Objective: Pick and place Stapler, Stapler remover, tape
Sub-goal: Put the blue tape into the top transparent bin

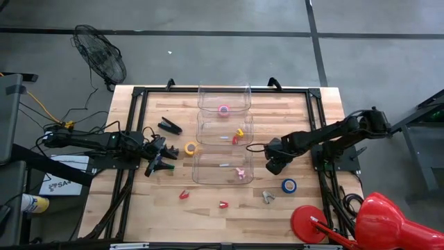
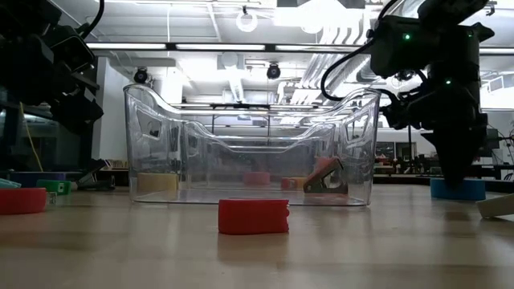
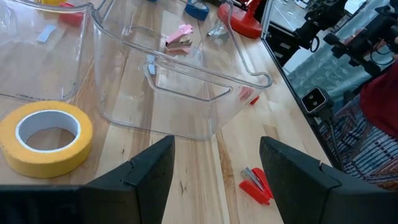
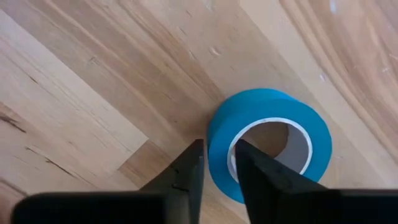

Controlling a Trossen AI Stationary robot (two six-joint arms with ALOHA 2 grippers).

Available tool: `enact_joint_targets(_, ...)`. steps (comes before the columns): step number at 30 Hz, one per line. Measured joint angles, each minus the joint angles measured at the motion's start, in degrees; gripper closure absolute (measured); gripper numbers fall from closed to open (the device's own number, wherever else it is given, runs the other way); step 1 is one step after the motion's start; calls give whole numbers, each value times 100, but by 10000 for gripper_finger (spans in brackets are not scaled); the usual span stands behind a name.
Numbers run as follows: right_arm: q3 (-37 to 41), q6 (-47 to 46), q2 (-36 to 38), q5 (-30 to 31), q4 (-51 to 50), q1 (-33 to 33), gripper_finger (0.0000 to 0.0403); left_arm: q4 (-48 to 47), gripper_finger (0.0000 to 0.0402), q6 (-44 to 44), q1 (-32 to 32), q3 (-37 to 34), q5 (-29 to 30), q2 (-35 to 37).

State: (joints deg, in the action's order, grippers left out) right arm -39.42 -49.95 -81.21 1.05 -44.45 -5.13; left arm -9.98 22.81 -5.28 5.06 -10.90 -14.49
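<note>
A blue tape roll (image 4: pixel 273 140) lies flat on the table near its right edge (image 1: pixel 288 185). My right gripper (image 4: pixel 217 152) comes down on it, its fingers close together at the roll's wall. A yellow tape roll (image 1: pixel 190 148) lies flat left of the clear bins (image 3: pixel 46 137). My left gripper (image 3: pixel 214 149) hovers open just left of it (image 1: pixel 161 161) and touches nothing. A black stapler (image 1: pixel 170 126) lies toward the far left. A pink tape roll (image 1: pixel 224 110) sits in the far bin. Small red staple removers (image 1: pixel 184 195) (image 1: pixel 223 205) and a silver one (image 1: pixel 268 197) lie near the front edge. My right gripper pinches the blue tape roll's wall (image 4: pixel 219 134) on the side toward the bins. One finger (image 4: pixel 186 174) is outside the ring and the other finger (image 4: pixel 258 171) is inside its hole. The fingers come from above, pointing straight down. The roll lies flat on the table.
Three clear bins (image 1: pixel 223 97) stand in a row down the table's middle, holding small coloured items (image 1: pixel 238 135) (image 1: pixel 241 173). A red staple remover (image 3: pixel 256 183) lies ahead of my left gripper. A red object (image 1: pixel 378 222) stands off the near right corner, a fan (image 1: pixel 100 55) beyond the far left.
</note>
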Motion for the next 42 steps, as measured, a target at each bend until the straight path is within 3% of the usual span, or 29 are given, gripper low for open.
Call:
enact_joint_targets(6, -9, 112, 0, 6, 12, 35, 377, 0, 170, 2, -1, -1, 0, 0)
enact_joint_targets(14, -468, 418, -7, 53, -199, 236, 378, 0, 170, 0, 0, -2, 0, 0)
enact_joint_targets(28, -2654, 1980, -70, 527, -1490, 1155, 379, 0, 170, 2, 1, -1, 0, 0)
enact_joint_targets(33, -3544, 2695, -600, 505, -1683, 1643, 379, 2, 170, 0, -2, 0, 0, 0)
enact_joint_targets(42, -5572, 3764, -2201, 458, -1959, 2360, 379, 1, 170, 1, -2, -1, 0, 1)
